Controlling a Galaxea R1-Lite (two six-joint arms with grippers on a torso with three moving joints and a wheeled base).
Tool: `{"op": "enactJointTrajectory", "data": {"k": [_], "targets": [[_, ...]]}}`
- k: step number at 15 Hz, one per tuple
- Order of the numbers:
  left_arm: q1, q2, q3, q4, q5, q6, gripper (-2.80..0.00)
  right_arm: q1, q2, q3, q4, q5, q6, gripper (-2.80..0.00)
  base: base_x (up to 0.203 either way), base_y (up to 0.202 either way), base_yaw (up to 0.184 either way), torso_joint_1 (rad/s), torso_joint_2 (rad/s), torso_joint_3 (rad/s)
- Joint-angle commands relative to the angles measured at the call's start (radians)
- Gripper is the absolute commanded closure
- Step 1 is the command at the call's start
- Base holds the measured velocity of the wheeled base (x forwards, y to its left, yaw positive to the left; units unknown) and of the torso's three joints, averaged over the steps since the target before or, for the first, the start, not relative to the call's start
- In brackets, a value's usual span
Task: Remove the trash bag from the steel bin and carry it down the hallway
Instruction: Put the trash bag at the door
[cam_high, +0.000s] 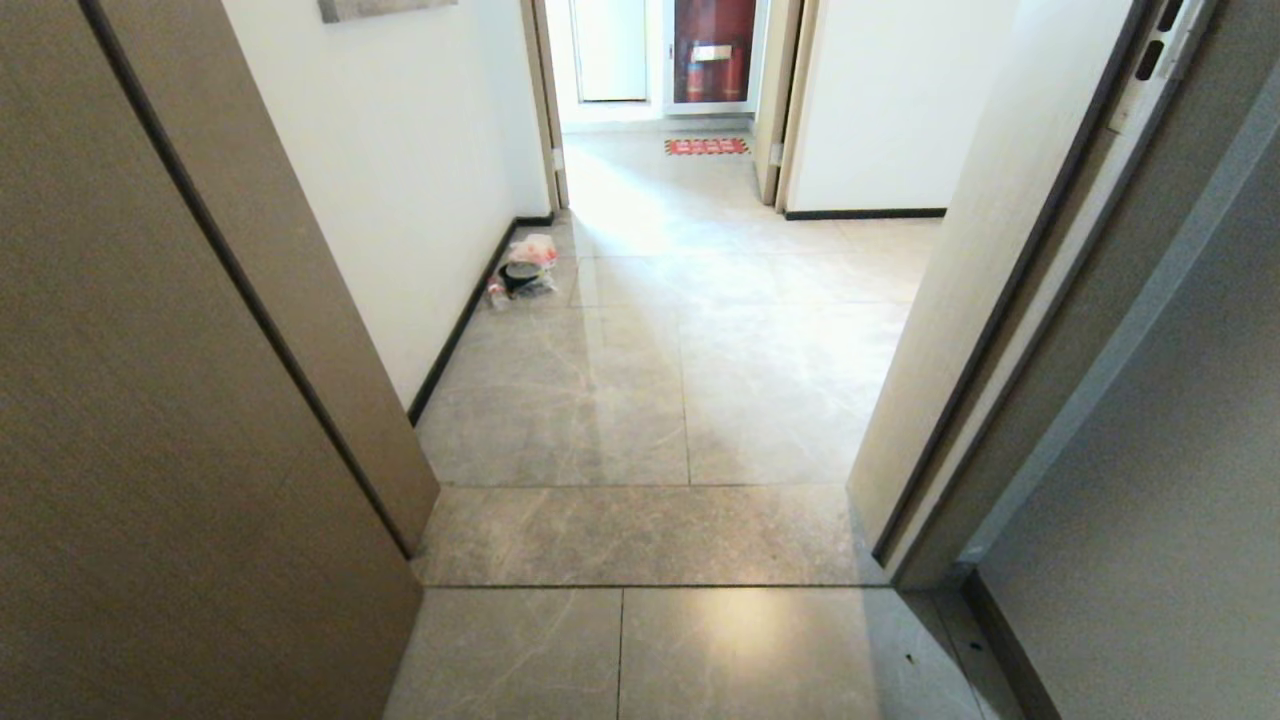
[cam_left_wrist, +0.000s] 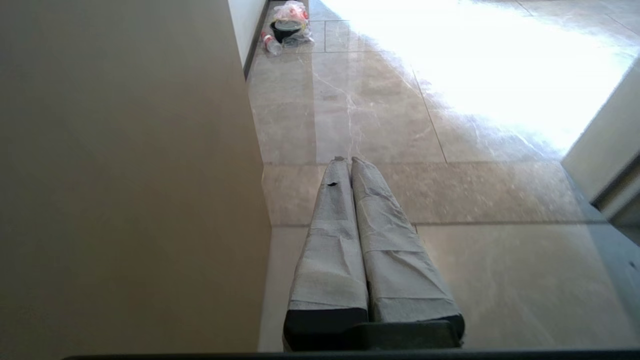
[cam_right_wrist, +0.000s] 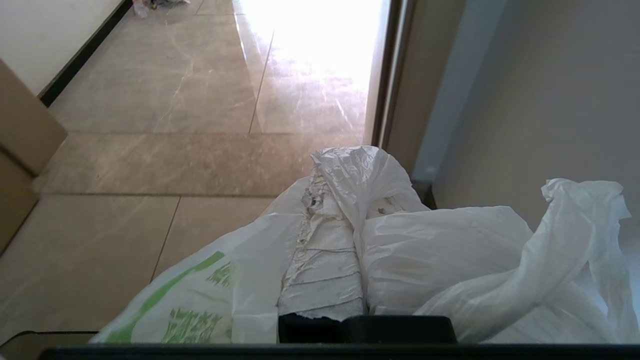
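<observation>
Head view: we face a doorway onto the hallway (cam_high: 690, 380) of glossy grey tiles. Our right gripper (cam_right_wrist: 334, 192) is clenched on the thin white green-printed trash bag (cam_right_wrist: 440, 250); our left gripper (cam_left_wrist: 348, 161) hangs closed, empty, beside the tan door frame (cam_left_wrist: 125, 175).

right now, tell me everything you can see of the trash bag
The trash bag shows only in the right wrist view. It is thin, crinkled white plastic with green bands and green printed characters on one side. It drapes over and around the right gripper, whose taped fingers are shut on a fold of it. A twisted, handle-like piece sticks up at one edge. It hangs above the grey tiled floor at a doorway; its contents and lower part are hidden.
</observation>
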Motion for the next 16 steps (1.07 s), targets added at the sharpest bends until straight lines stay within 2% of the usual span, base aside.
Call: {"op": "enactJointTrajectory", "data": {"k": [1, 16], "targets": [[0.000, -0.002, 0.002, 0.000, 0.000, 0.001, 0.00, 0.000, 0.001, 0.000, 0.000, 0.000, -0.001, 0.00, 0.192, 0.000, -0.001, 0.002, 0.01, 0.004], [0.000, -0.002, 0.002, 0.000, 0.000, -0.001, 0.00, 0.000, 0.001, 0.000, 0.000, 0.000, -0.001, 0.00, 0.192, 0.000, 0.001, 0.003, 0.00, 0.003]]}}
